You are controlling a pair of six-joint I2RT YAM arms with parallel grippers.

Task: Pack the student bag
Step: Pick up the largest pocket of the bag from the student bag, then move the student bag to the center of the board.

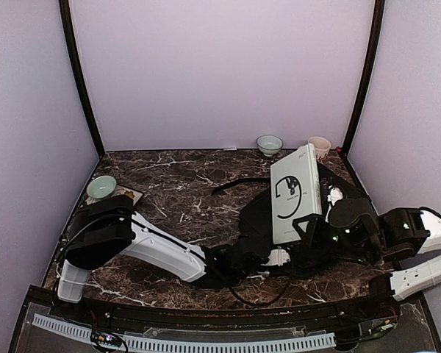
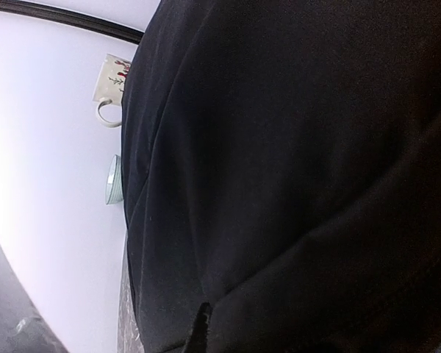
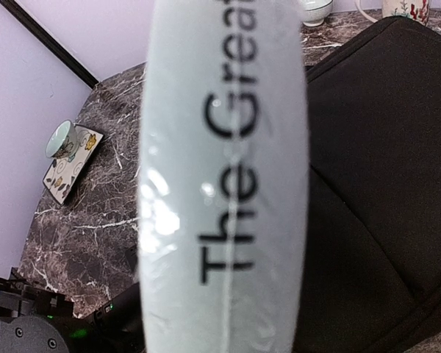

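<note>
Far left, one green bowl (image 1: 101, 187) sat on one patterned tile (image 1: 128, 197). My left end effector (image 1: 250, 263) was closed together, buried against the one student bag (image 1: 259, 220), which lay centre-right on the tabletop (image 1: 176, 184); whether fabric was pinched, I could not tell. One white book (image 1: 295, 195) stood upright over the bag, clamped at its lower edge in my right end effector (image 1: 309, 226). At the back, a second bowl (image 1: 269, 144), then one mug (image 1: 320, 146). Dark veined marble surface, lilac walls (image 1: 220, 66), two black corner posts (image 1: 81, 81).
</note>
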